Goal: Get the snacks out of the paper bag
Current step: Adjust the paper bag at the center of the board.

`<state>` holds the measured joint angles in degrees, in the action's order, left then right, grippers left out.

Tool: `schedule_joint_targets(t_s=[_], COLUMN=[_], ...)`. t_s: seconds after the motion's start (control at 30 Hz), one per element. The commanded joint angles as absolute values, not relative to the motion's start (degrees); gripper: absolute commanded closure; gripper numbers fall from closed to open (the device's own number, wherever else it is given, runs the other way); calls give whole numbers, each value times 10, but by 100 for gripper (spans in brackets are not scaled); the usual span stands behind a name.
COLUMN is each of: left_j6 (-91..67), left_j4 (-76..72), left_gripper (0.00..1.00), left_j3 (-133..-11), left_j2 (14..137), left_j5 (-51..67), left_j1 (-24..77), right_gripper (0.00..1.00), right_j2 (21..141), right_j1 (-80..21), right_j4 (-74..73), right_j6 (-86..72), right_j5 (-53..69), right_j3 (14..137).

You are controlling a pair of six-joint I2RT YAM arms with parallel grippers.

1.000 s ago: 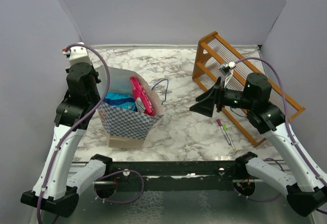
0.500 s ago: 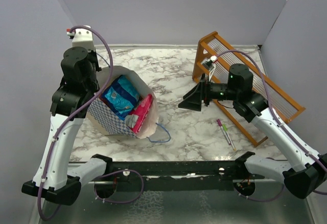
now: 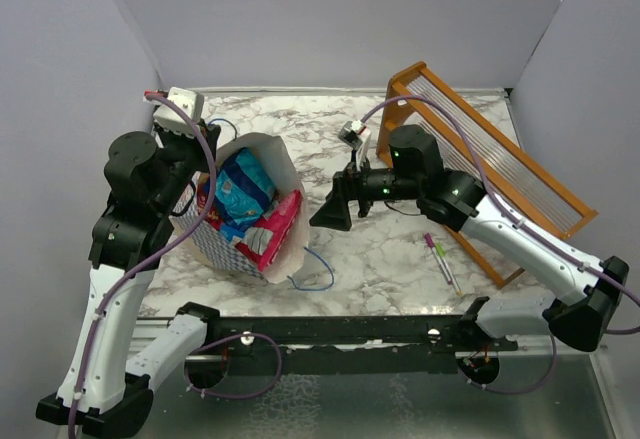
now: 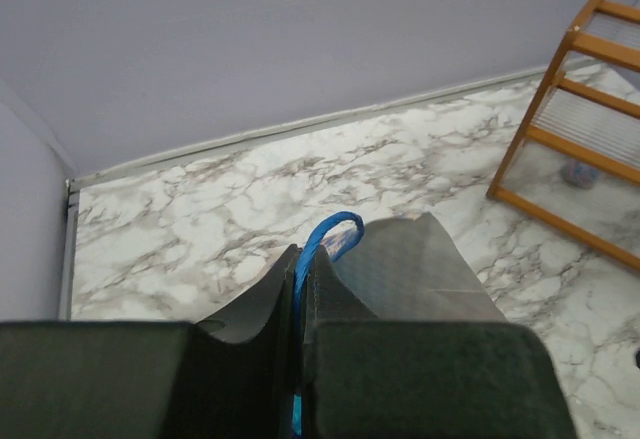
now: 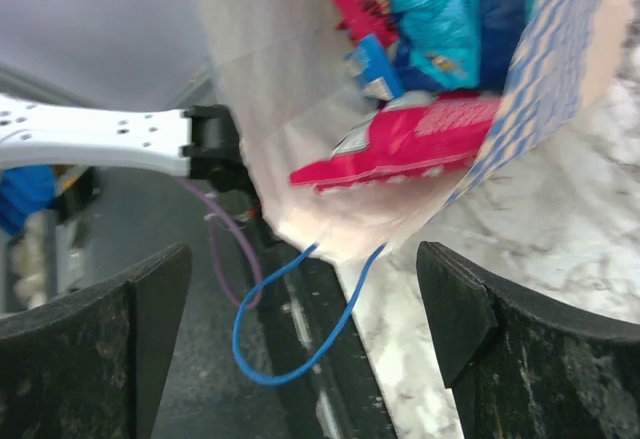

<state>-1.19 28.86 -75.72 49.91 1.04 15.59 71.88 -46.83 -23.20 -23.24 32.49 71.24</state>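
- desk (image 3: 400,259): marble top, carries everything.
- orange rack (image 3: 500,174): far right, not involved.
- paper bag (image 3: 225,244): left of centre, tipped so its open mouth faces the right arm. One loose cord (image 3: 312,274) trails toward the near edge.
- left end effector (image 4: 300,259): pinched shut on the bag's other handle cord (image 4: 328,231), holding the bag tilted.
- right end effector (image 3: 335,214): jaws wide, nothing in them, just in front of the bag mouth and not touching it.
- snacks (image 3: 250,204): all inside the bag, none on the desk. blue packet (image 3: 240,187) sits at the far side, pink packet (image 3: 272,227) lowest at the mouth.
- pens (image 3: 440,257): beside the rack, ignore.
- step: approach for the first pick.
- next: drive the right arm into the mouth and close on the pink packet's edge. Stay clear of the bag wall and loose cord. Glossy film will likely slip.
- vs a second back: the bag stood upright and is now tipped rightward. The right arm has come in from the rack side.
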Motion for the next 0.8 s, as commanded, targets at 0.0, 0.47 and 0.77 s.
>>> schedule_joint_targets(t_s=[0.0, 0.47, 0.77], left_j6=[-48, -95, -122], left_j4=[232, 214, 212], left_gripper=[100, 100, 100], left_j3=[-769, -739, -724], left_j2=[483, 472, 463], left_j5=[90, 82, 119], left_j1=[156, 156, 156], right_gripper=[9, 15, 15], right_j2=[770, 894, 929], right_j1=[-484, -682, -682], right_j4=[-301, -305, -278], right_j6=[-171, -480, -594], right_j5=[226, -117, -174], right_j3=[790, 803, 772])
